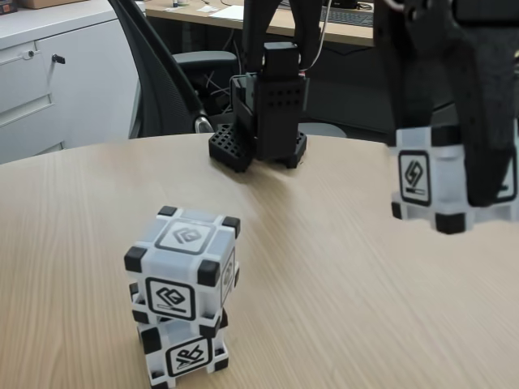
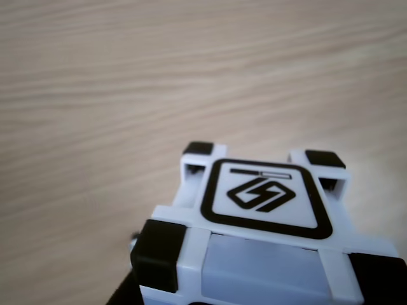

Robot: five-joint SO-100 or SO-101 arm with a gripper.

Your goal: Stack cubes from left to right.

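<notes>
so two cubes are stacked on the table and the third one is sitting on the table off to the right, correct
Not quite. The two stacked cubes are on the table, but in the fixed view the third cube is held up off it by the end effector, to the right.

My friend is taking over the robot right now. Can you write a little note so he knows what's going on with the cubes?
Gripper: shut on the third cube, held up off the table at the right of the fixed view.
Stack: top cube sits on the bottom cube at the left, slightly twisted.
Done: two cubes stacked, third picked up.
Left: carry the third cube over and set it on top.
</notes>
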